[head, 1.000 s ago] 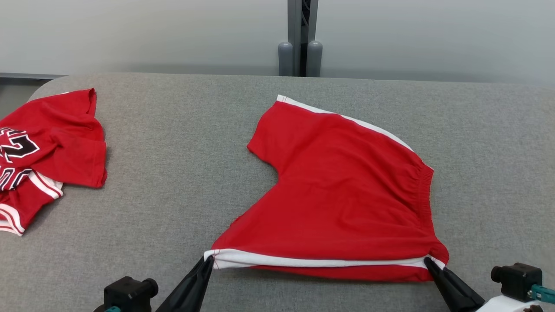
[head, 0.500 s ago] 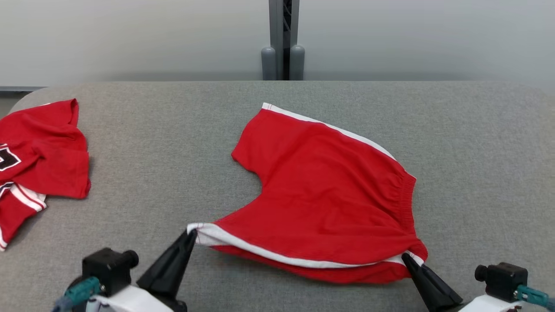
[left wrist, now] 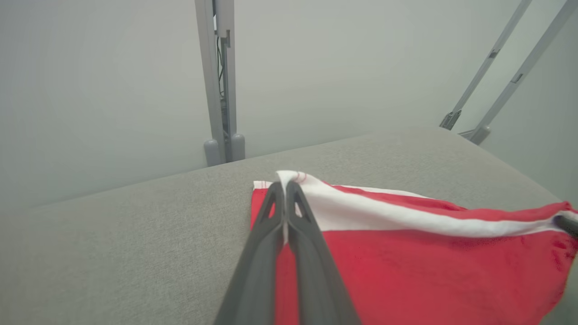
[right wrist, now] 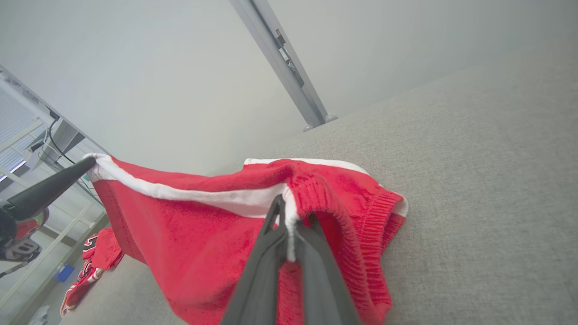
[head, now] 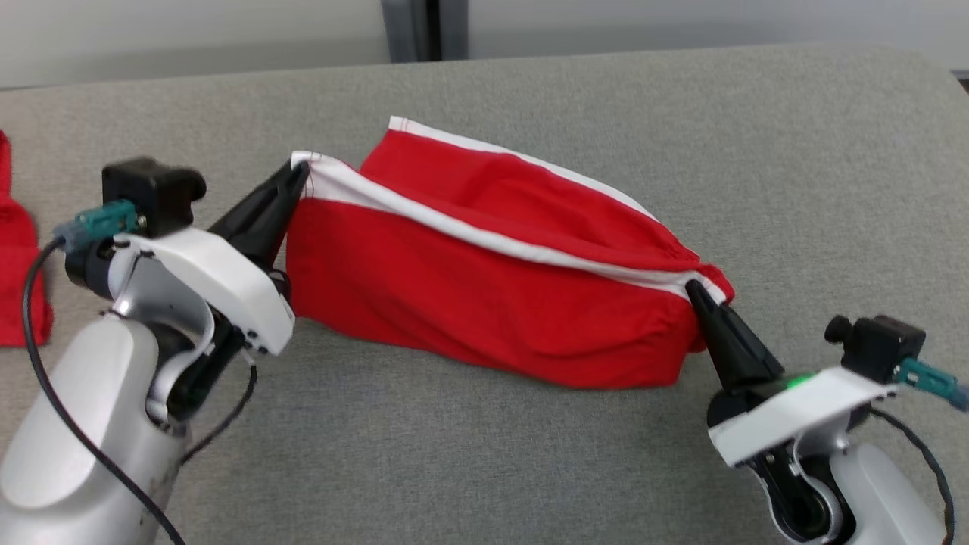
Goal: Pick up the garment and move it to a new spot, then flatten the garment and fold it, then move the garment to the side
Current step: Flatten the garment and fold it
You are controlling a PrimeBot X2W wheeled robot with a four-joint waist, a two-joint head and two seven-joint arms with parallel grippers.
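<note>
The garment (head: 19,265), a red jersey, lies crumpled at the far left edge of the grey fabric-covered desk (head: 484,454). The head view catches only a strip of its red cloth, while the right wrist view shows a bit of its black lettering and white-striped trim. It lies well apart from both arms. Toward the middle of the desk is a pair of red shorts (head: 484,295) with a white side stripe. Their upper edge is raised and drawn taut between the two claws, and their lower part sags onto the desk. The left claw (head: 299,178) is clenched on the white-trimmed corner at the left end of that edge, its dark fingers pressed together on the cloth. The right claw (head: 693,291) is likewise clenched, pinching the white stripe beside the gathered elastic waistband at the right end. A second white-trimmed hem shows behind the raised edge, on the far side. Beyond the desk's far edge stands a grey metal post (head: 424,30) against a pale wall.
</note>
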